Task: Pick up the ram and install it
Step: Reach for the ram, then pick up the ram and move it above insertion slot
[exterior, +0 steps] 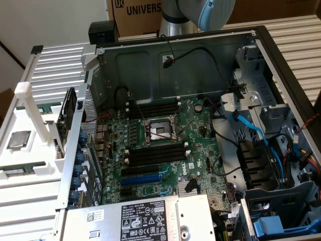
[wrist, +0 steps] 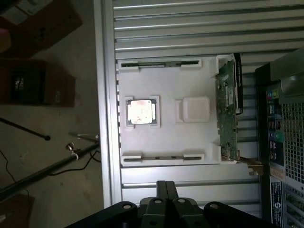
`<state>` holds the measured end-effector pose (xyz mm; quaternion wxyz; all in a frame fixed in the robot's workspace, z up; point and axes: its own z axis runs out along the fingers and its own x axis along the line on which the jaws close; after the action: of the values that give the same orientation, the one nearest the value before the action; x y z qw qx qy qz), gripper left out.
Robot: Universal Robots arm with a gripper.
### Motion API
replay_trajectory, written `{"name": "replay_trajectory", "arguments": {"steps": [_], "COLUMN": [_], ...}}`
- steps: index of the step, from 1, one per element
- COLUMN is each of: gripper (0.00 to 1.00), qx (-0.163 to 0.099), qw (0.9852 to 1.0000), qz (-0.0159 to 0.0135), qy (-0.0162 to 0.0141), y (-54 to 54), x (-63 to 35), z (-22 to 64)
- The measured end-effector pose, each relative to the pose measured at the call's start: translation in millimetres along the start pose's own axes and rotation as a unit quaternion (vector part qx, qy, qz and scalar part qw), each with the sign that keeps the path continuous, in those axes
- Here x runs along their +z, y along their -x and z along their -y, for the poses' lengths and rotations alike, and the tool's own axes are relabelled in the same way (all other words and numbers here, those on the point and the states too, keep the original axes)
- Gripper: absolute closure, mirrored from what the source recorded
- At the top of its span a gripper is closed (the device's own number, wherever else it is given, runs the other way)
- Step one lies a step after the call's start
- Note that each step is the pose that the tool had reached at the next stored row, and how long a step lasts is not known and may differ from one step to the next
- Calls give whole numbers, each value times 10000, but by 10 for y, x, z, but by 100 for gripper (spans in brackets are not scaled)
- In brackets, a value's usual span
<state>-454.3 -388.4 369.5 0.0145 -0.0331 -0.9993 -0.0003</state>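
**Ram.** The ram [wrist: 161, 158] stands on its long edge in a slot along one edge of a white holder [wrist: 166, 137]. White clips hold it near both ends. In the exterior view the ram [exterior: 20, 171] is at that view's far left, well apart from the computer, with a pale label showing on it.

**Tool.** The tool [wrist: 165, 189] is above the slatted worktop [wrist: 190, 23]. Its fingers are pressed together and nothing is between them. It is apart from the ram, and a bare strip of worktop shows between the two. Of the holder's contents, the ram is the item nearest the tool.

**Holder.**
- A second stick [wrist: 159, 63] stands in the slot along the opposite edge.
- Between the two sticks sit a square silver processor chip [wrist: 141, 112] and a plain white block [wrist: 195, 109].
- A green card [wrist: 227, 109] stands on edge on the holder's side towards the computer case [exterior: 261, 45].

**Computer.** The case lies open on the worktop with the motherboard [exterior: 165, 165] facing up. Long black slots [exterior: 155, 153] with white end clips run on either side of the processor socket [exterior: 159, 131]. The arm [exterior: 200, 12] shows beyond the case's far wall.
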Motion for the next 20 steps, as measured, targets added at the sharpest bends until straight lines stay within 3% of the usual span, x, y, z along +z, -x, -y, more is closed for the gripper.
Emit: {"name": "replay_trajectory", "arguments": {"steps": [20], "gripper": [90], "qx": [0], "qw": [10000], "qz": [-79], "qy": [-7], "y": [-1], "x": [0], "z": [0]}}
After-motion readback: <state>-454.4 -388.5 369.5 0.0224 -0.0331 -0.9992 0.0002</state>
